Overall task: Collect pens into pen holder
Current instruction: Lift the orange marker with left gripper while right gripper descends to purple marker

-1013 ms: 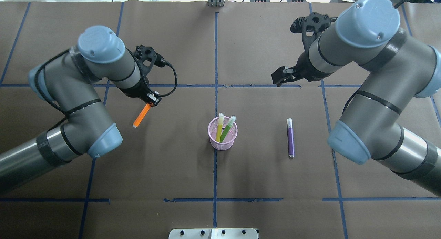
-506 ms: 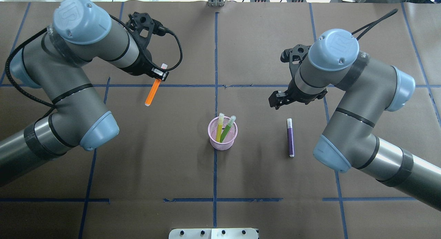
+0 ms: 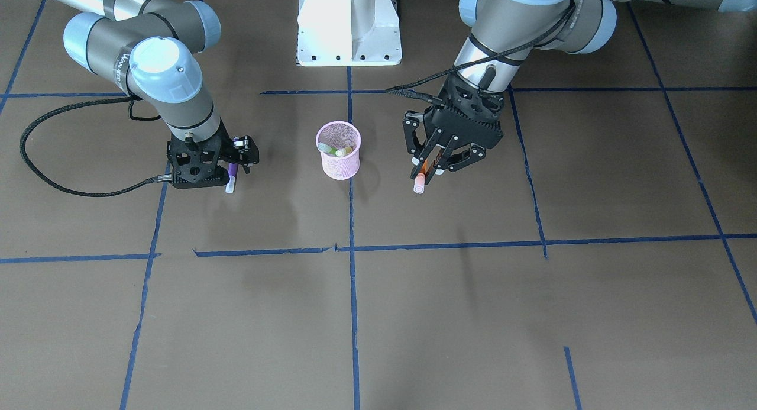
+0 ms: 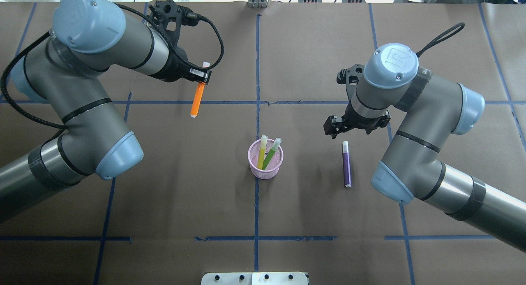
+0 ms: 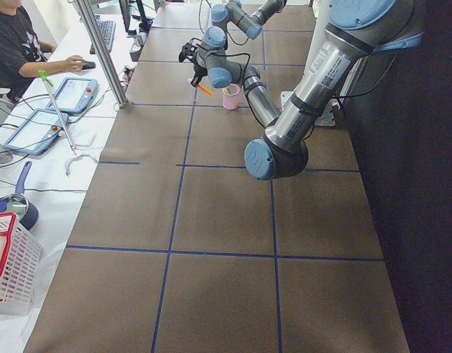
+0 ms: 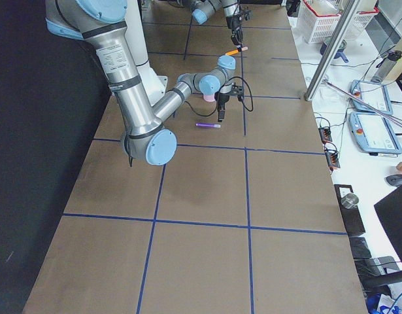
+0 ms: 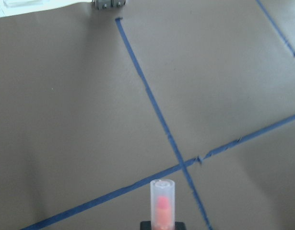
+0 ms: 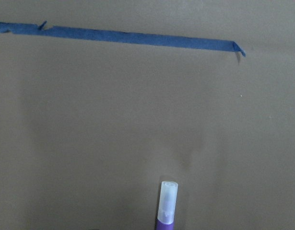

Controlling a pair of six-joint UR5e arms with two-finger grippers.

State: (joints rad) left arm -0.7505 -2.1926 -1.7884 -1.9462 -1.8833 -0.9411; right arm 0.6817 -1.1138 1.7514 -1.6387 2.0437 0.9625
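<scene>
L gripper (image 4: pixel 201 76) is clamped on the orange pen (image 4: pixel 197 98) just below its cap. The pen hangs tilted, above the table (image 4: pixel 287 50), far-left of the pen holder (image 4: pixel 266 170). Holder stands at table centre w/ two pens in it, yellow (image 4: pixel 261 151) and green (image 4: pixel 271 152), caps leaning toward the far rim. Purple pen (image 4: pixel 347 165) lies flat to the right of the holder, cap end far. R gripper (image 4: pixel 354 126) hovers over that cap end; it looks open, w/ nothing in it.

Step in hand, as I read it: carry orange over and drop it in. To do it well:
- Bring the pen nearer vertical.
- Centre its low tip over the near half of the mouth, where there's room.
- Lower till the tip is below the rim, then let go. A drop from height could bounce off the rim or tip the light cup.

R side: move toward the pen's mid-body before closing, since a cap-end grab may swing. One arm over the holder at a time.
</scene>
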